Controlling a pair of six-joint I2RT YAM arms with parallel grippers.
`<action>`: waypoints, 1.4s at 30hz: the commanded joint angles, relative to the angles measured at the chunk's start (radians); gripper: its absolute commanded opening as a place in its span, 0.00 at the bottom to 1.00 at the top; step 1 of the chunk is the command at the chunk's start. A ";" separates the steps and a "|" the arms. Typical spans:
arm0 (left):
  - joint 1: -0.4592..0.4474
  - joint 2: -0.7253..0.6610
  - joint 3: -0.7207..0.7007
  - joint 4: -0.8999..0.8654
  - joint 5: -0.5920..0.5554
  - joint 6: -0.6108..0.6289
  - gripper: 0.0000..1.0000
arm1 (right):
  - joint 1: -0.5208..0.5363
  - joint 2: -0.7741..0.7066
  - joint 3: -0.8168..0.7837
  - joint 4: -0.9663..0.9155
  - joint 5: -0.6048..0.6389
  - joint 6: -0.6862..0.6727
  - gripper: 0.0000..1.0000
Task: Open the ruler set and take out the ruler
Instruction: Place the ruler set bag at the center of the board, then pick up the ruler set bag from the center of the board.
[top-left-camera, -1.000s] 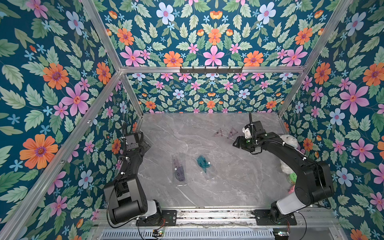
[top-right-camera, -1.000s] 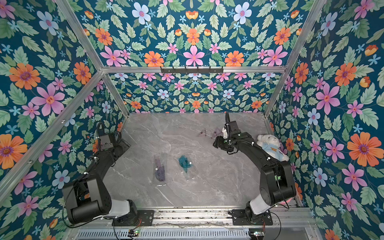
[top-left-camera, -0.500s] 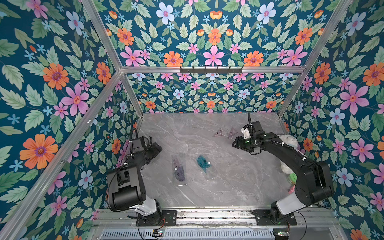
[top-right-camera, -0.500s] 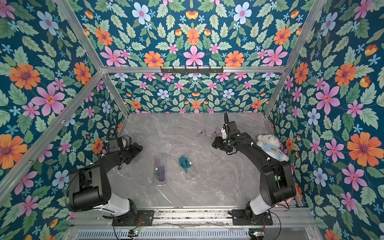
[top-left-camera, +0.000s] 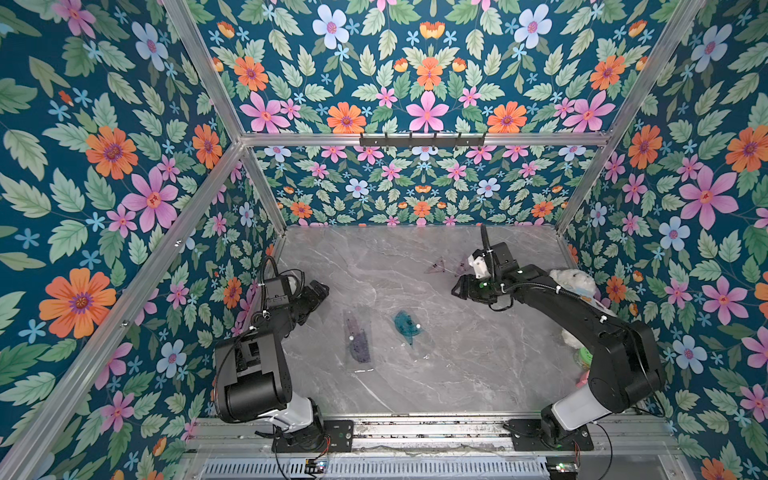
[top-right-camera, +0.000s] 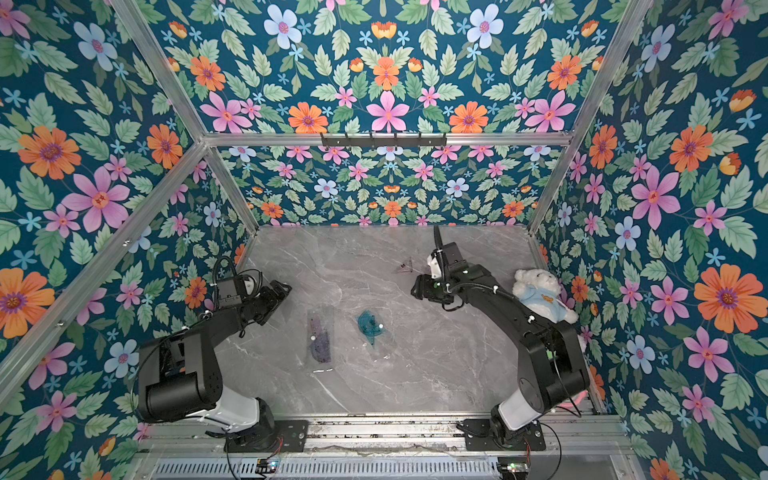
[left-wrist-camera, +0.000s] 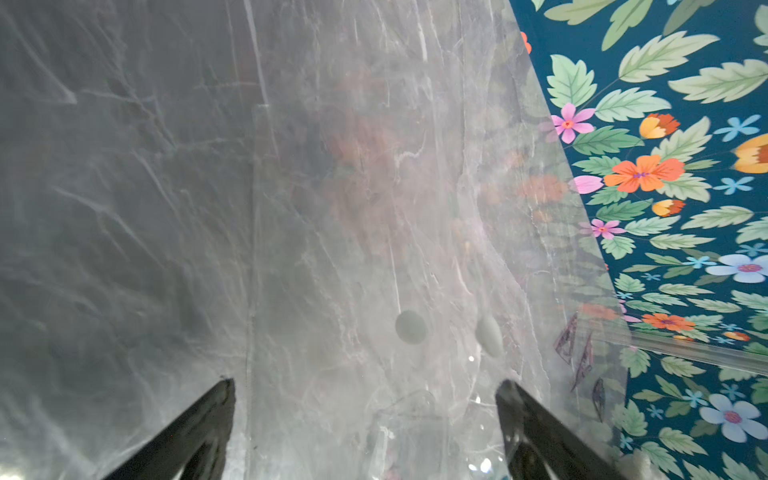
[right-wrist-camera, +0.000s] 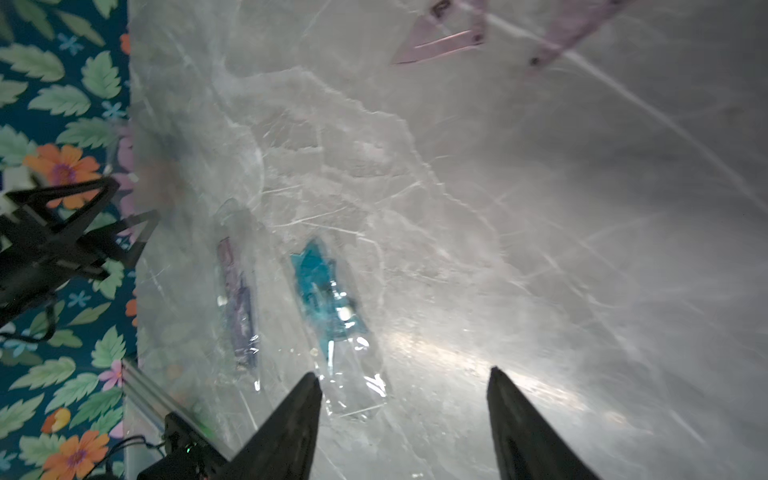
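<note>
Hovering L gripper, jaws spread wide and empty, just far-left of purple ruler set. Teal ruler set is lying just right of it, both flat on table. R gripper is waiting far right, part-open, holding nothing. Risk: pouch is thin and slick, so fingers may be skidding off or pinching both layers shut. Vs 1 s ago: L arm is swinging in from left wall, jaws widening; R barely shifting.
</note>
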 joint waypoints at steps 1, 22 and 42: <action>0.000 -0.021 -0.013 0.072 0.058 -0.087 0.99 | 0.122 0.039 0.033 0.113 -0.033 -0.051 0.65; -0.180 -0.197 0.136 -0.263 -0.165 0.090 0.94 | 0.312 0.179 0.150 0.274 0.313 -0.017 0.63; -0.780 0.098 0.160 -0.174 -0.298 -0.225 0.96 | 0.133 -0.021 -0.179 0.141 0.130 0.075 0.76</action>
